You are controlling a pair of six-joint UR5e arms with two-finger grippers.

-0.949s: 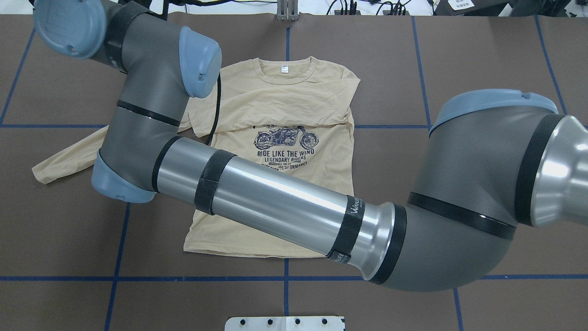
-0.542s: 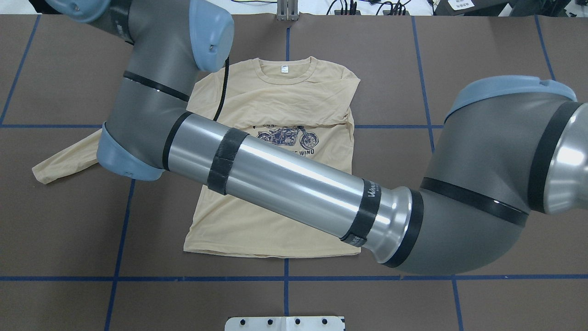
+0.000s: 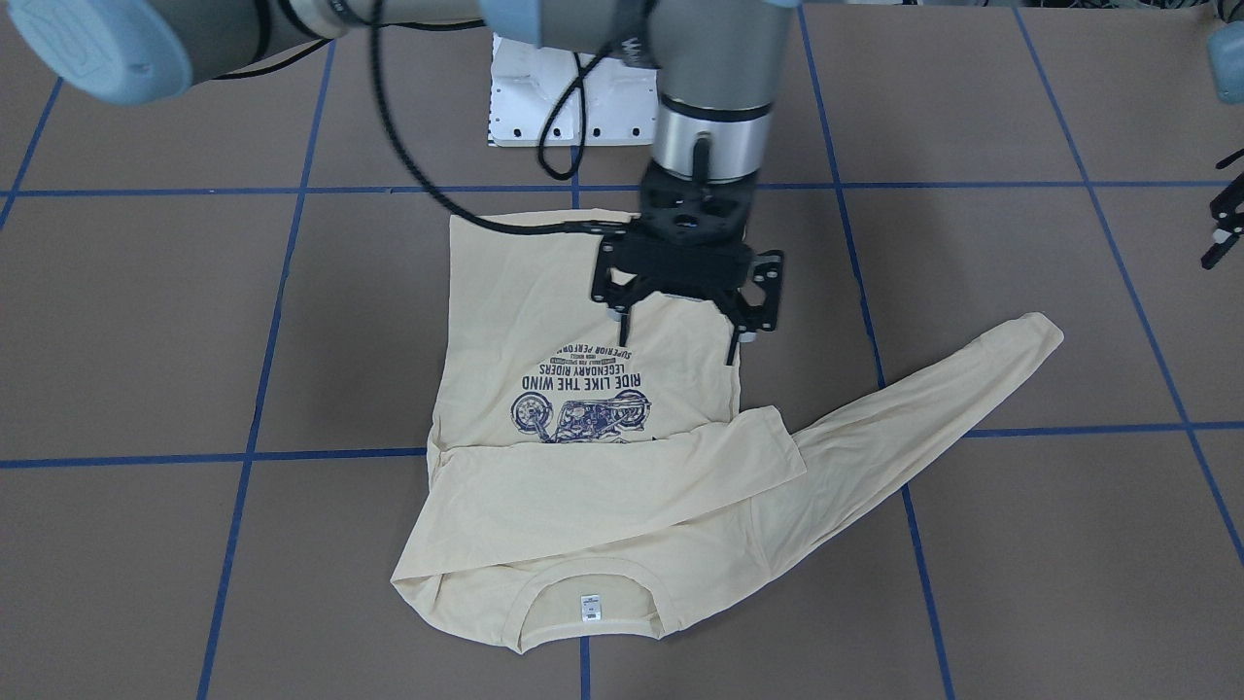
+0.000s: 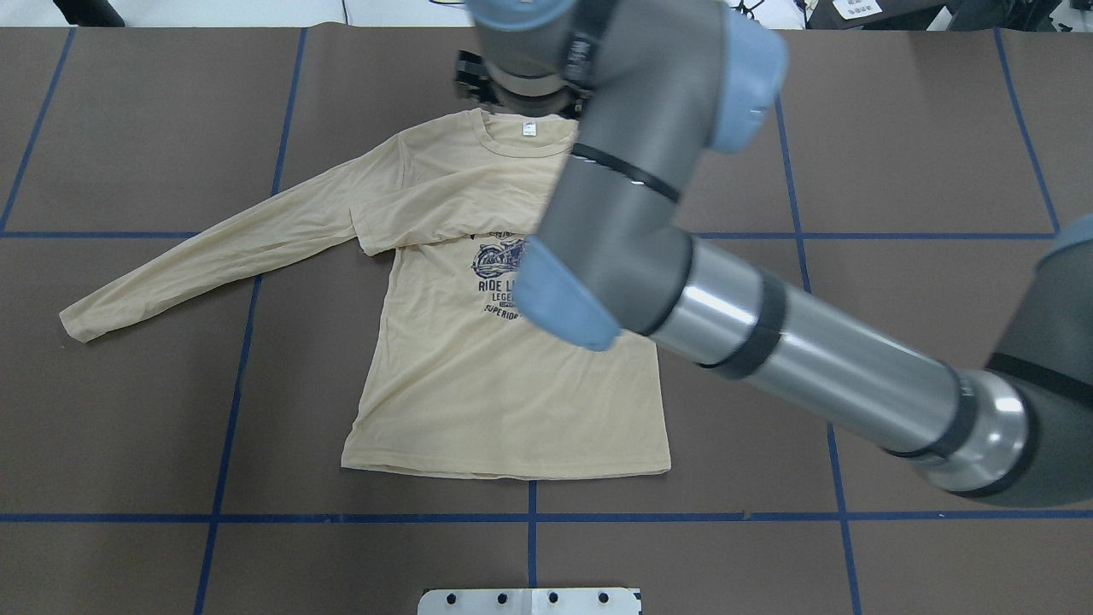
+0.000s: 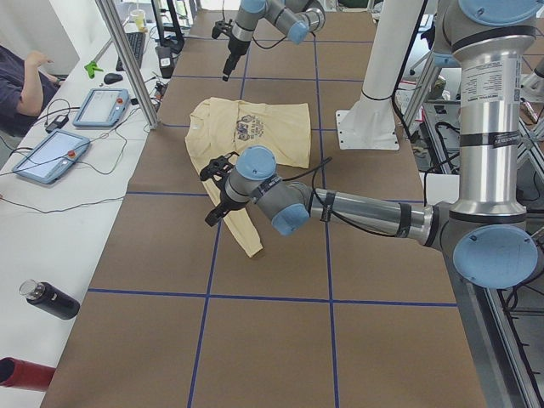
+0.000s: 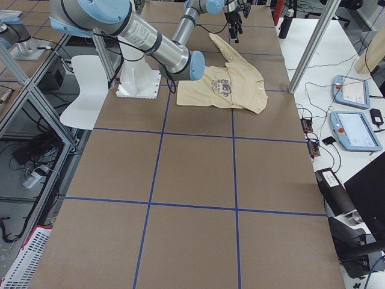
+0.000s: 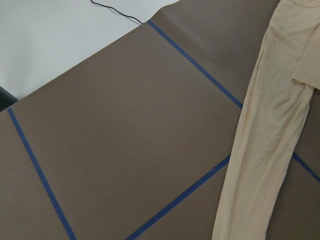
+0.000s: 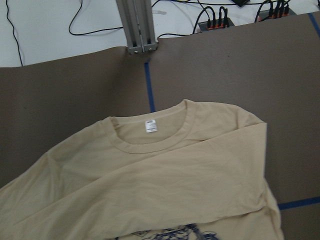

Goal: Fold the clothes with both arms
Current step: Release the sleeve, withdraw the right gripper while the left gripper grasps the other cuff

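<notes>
T-shirt [image 3: 583, 506] flat on the tabletop [image 3: 146, 321], collar toward the operators' edge.
Front view: right end effector [image 3: 677, 350] hangs above it, spread wide, empty; left end effector [image 3: 1220, 233] barely in frame, opening unreadable. Overhead: right arm [image 4: 811, 359] covers the chest. Left side: pendants [image 5: 104, 106] lie beyond the brown, blue-taped tabletop.

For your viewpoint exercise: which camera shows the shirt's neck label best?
The right wrist view: the label is close, large and unobstructed. Overhead and front views show it only as a small white patch; side views are too distant, and the left wrist view misses it.
</notes>
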